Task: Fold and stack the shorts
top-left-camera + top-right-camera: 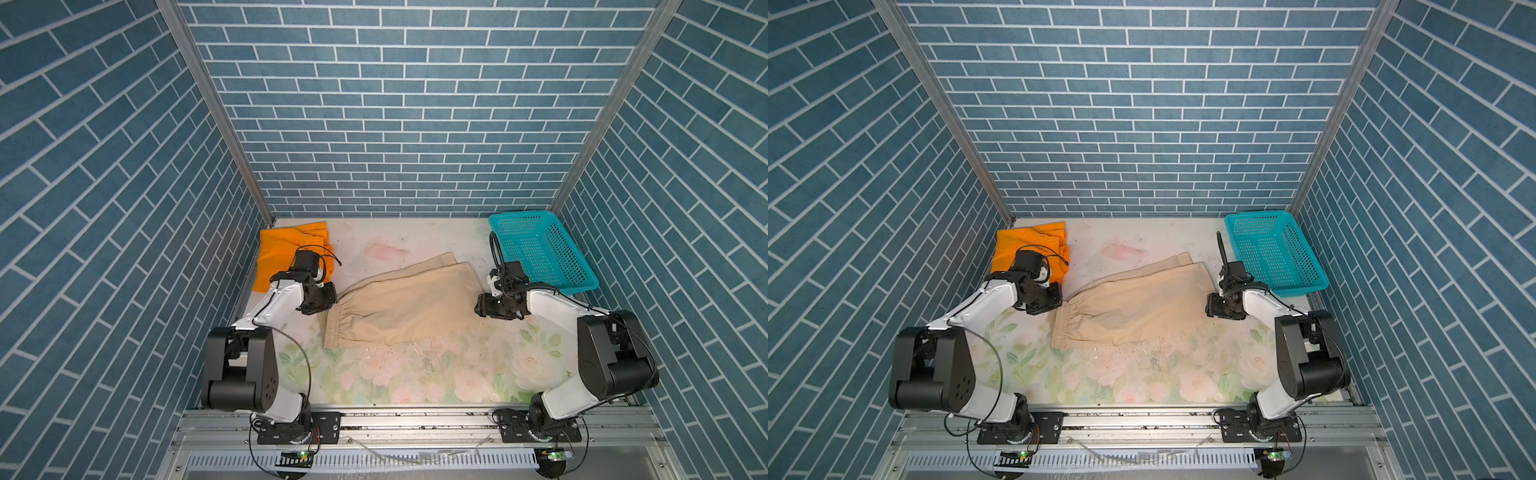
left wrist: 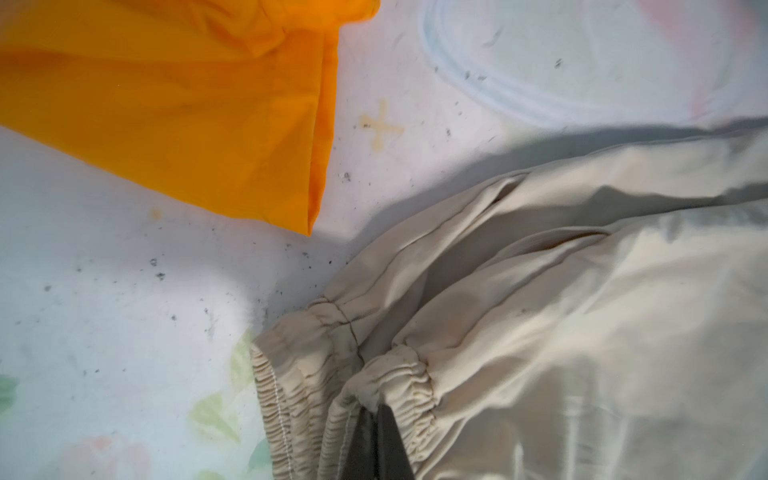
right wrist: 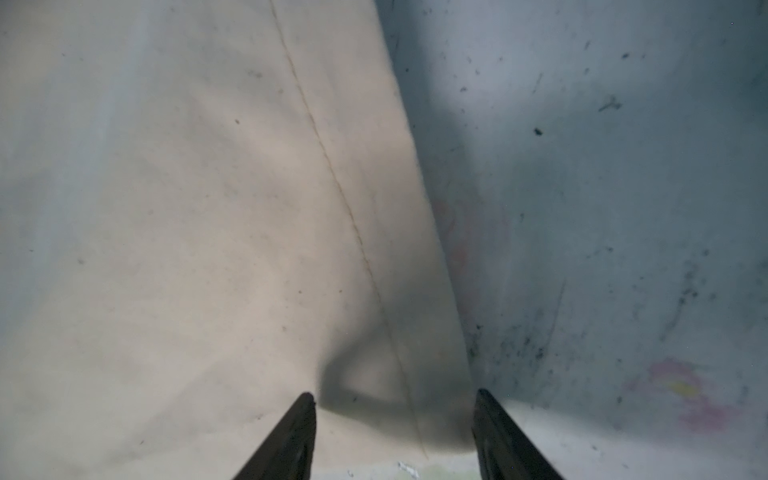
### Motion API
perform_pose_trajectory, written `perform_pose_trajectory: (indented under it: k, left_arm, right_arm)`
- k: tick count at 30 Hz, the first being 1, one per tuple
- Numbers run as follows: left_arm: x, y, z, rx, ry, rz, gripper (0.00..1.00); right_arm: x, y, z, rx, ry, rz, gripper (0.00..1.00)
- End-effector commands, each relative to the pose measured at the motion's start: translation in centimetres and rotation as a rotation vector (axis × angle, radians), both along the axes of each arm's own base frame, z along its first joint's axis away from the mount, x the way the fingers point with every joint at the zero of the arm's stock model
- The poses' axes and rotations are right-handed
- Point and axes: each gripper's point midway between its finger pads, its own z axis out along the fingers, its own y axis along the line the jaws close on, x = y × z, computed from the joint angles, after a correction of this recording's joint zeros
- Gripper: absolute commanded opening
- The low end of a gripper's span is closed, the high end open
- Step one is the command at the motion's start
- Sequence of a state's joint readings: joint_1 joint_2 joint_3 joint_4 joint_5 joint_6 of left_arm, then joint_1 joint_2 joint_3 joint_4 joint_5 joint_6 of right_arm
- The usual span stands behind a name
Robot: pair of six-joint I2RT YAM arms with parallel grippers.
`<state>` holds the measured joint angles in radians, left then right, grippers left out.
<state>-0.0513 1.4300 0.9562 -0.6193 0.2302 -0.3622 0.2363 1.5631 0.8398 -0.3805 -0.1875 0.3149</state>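
Beige shorts [image 1: 399,303] lie spread across the middle of the desk [image 1: 415,374], and the orange shorts [image 1: 286,253] look folded at its far left corner, so folding the beige pair seems the step in hand. Left fingers [image 2: 365,444] are pinched shut on the gathered waistband [image 2: 399,374]. The right fingers [image 3: 291,436] stand apart astride the leg hem [image 3: 432,249], gripping nothing, and probably need to close on it next.

Worktop [image 1: 415,374] has a pale floral print, with dark specks [image 1: 415,347] scattered near the middle. 3 things lie on it. Orange shorts [image 1: 282,257] sit at the far left corner. Beige shorts [image 1: 399,307] are spread mid-worktop, gathered waistband to the left, 2 legs angled toward the far right. A teal perforated basket [image 1: 536,253] stands upright at the far right corner, apart from both shorts.
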Motion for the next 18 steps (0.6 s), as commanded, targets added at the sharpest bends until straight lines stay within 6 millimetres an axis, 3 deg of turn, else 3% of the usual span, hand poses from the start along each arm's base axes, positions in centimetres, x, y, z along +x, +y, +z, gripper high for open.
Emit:
perform_pose_trajectory:
  k: [1,6,9,12,17,18]
  left_arm:
    - [-2.3,0.4,0.6,0.015,0.012,0.028,0.0]
    - [-5.3,2.5,0.6,0.116,0.07,0.081,0.0]
    - [-5.9,3.0,0.2,0.137,0.083,0.1,0.0]
    - [-5.4,3.2,-0.3,0.147,0.069,0.113,0.0]
    - [-3.0,3.6,-1.5,0.176,0.023,0.104,0.01]
    - [-2.6,3.5,-1.8,0.177,0.024,0.097,0.13]
  right_arm:
    - [0.1,-0.3,-0.2,0.0,0.006,-0.029,0.61]
    - [0.6,-0.3,0.3,0.0,-0.002,-0.028,0.62]
    - [1.0,-0.3,0.2,-0.005,0.006,-0.024,0.62]
    - [1.3,-0.3,-0.1,-0.01,0.014,-0.027,0.62]
    - [2.0,-0.4,0.7,-0.015,-0.002,-0.027,0.62]
    - [2.1,-0.4,1.1,-0.018,-0.009,-0.023,0.62]
